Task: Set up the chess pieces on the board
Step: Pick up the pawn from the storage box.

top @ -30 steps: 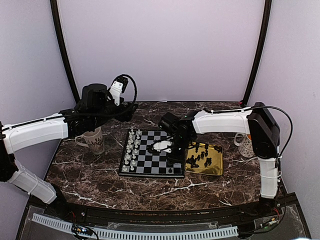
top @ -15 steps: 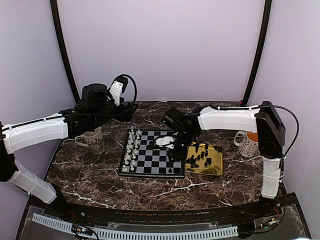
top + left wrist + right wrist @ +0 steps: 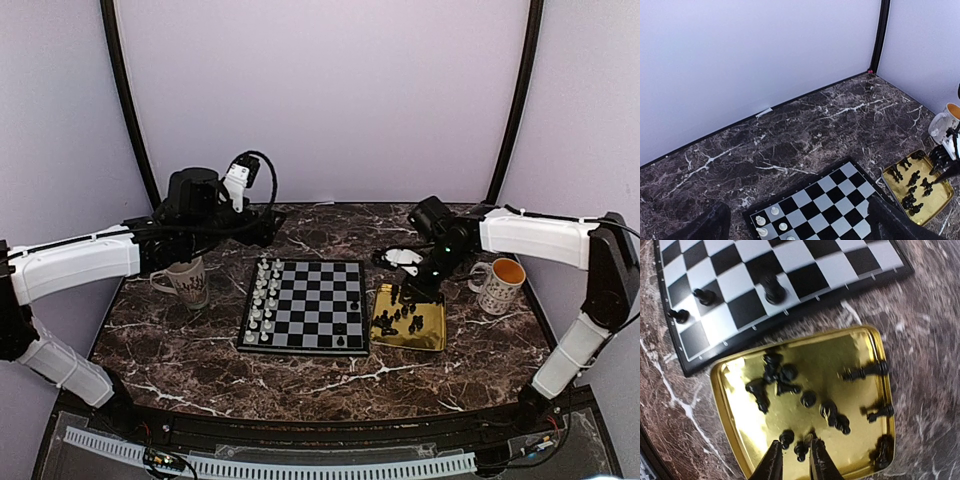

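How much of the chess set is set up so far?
Done: the pale pieces stand in two rows along one edge of the board, and three black pieces stand at the opposite edge. In hand: the right gripper hovers over the gold tray, jaws slightly apart and empty. Left: the other black pieces are in that tray, a few lying down.

Pale chess pieces line the board left; three black ones right.

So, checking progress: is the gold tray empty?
Not empty: many black chess pieces lie in the gold tray.
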Controlling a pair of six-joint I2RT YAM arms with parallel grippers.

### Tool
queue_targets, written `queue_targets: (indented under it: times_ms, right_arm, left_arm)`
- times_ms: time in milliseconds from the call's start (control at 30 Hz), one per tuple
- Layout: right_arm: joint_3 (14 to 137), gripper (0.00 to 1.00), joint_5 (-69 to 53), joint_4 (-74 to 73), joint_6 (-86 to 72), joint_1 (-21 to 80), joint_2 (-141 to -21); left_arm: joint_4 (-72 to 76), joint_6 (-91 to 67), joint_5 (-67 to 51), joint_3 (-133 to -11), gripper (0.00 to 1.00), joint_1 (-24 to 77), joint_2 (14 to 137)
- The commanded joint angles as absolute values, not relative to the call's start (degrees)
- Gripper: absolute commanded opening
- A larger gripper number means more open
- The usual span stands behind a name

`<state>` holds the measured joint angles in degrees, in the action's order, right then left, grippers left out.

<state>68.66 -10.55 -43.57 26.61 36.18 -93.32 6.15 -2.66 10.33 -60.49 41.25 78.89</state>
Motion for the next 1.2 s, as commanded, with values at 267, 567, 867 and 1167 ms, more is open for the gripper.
queue_targets:
  times_ms: [267, 567, 867, 1167]
  right_arm:
    - [53.4, 0.2, -14.7, -32.9, 25.9, 25.4, -82.3]
    - [52.8, 0.2, -16.9, -34.6, 29.6, 25.4, -84.1]
    - [51.8, 0.19, -14.8, -34.2, 31.1, 26.5, -89.1]
    - [51.8, 0.19, -13.4, -33.8, 30.8, 27.1, -90.5]
  left_arm:
    - [1.1, -2.8, -0.9, -65.1, 0.99, 45.4, 86.5]
    - [-1.9, 2.2, 7.0, -67.3, 0.99, 45.8, 89.4]
    - [-0.1, 1.7, 2.2, -65.9, 0.96, 44.9, 87.7]
    - [-2.7, 1.1, 1.7, -67.9, 0.93, 45.0, 89.2]
